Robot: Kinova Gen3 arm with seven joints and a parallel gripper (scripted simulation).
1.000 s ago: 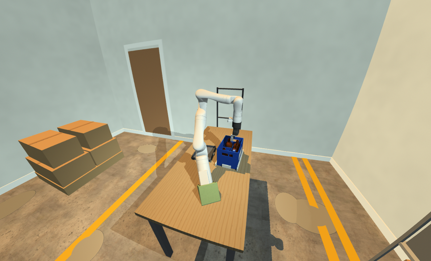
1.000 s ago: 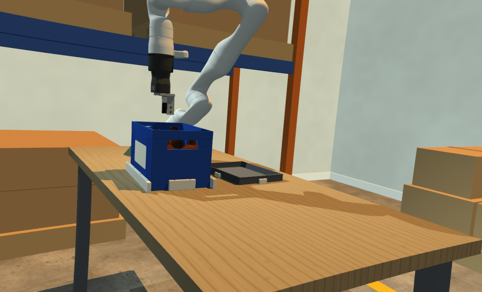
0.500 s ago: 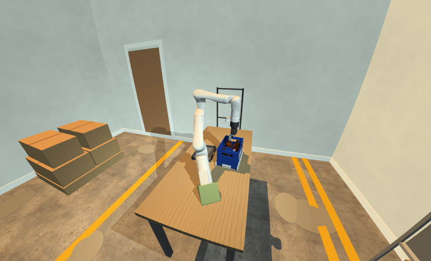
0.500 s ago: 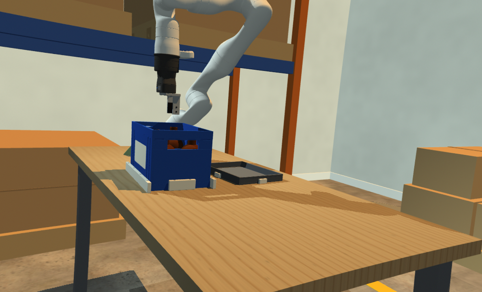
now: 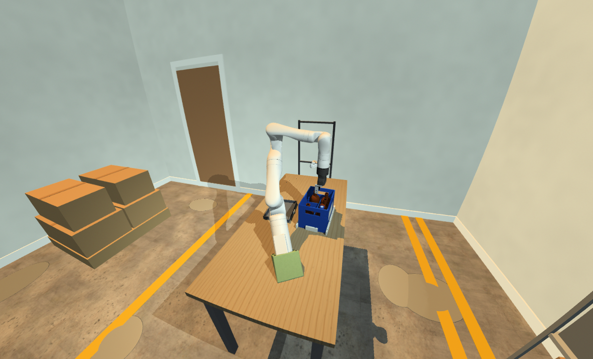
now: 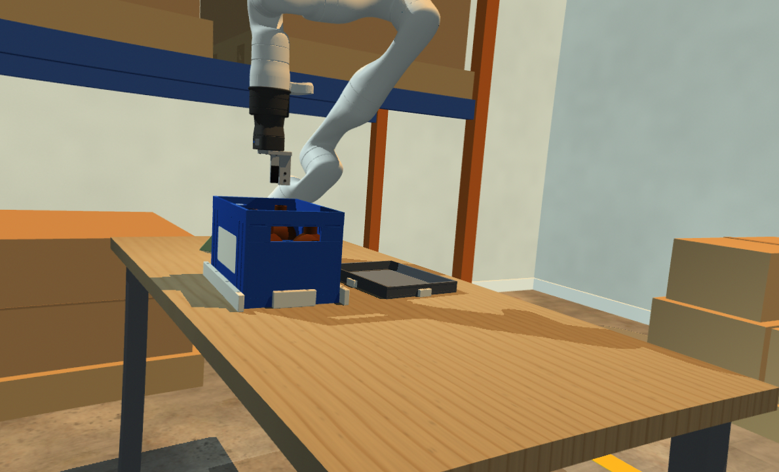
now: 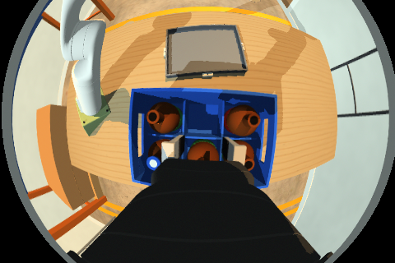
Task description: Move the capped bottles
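Observation:
The blue crate (image 7: pixel 203 134) stands on the wooden table and holds several brown bottles. One bottle (image 7: pixel 154 163) in the near left cell has a blue cap. The bottles at the far left (image 7: pixel 161 117) and far right (image 7: pixel 243 121) show open mouths. The far middle cell is empty. My gripper (image 7: pixel 203 144) is open and empty, a little above the crate's rim, with its fingers on either side of the near middle bottle (image 7: pixel 204 153). I cannot tell whether that bottle is capped. The gripper also shows over the crate (image 6: pixel 277 258) in the exterior view (image 6: pixel 280 173). The dark tray (image 7: pixel 206 52) lies empty beside the crate.
Small white blocks (image 6: pixel 293 297) sit against the crate's base. The arm's green base block (image 5: pixel 288 265) stands near one end of the table. Stacked cardboard boxes (image 5: pixel 97 207) are on the floor to the left, and a shelf rack (image 6: pixel 474 134) stands behind the table.

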